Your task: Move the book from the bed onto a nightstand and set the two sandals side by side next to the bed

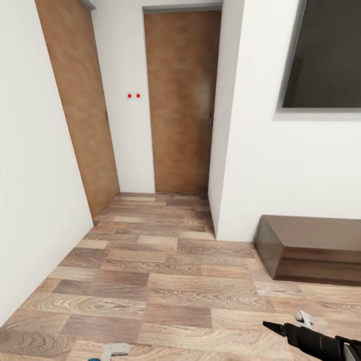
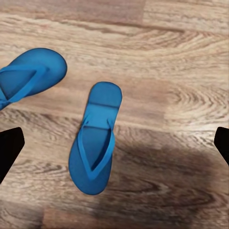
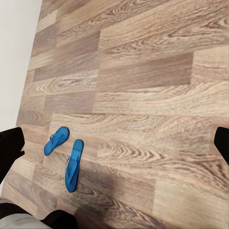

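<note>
The two sandals are bright blue flip-flops lying on the wood-plank floor. In the left wrist view one sandal (image 2: 95, 138) lies straight below my left gripper (image 2: 116, 145), and the other sandal (image 2: 29, 76) lies beside it, angled away. The left black fingertips (image 2: 9, 148) stand wide apart, open and empty, above the floor. The right wrist view shows both sandals (image 3: 73, 164) (image 3: 56, 140) from higher up, close together but not parallel. My right gripper (image 3: 116, 145) is open and empty too. The book, bed and nightstand are out of view.
Ahead are a short hallway with two brown wooden doors (image 1: 183, 100) (image 1: 82, 105) and white walls. A long dark brown low cabinet (image 1: 311, 248) stands against the right wall under a dark panel (image 1: 326, 55). My right arm (image 1: 311, 341) reaches over bare floor.
</note>
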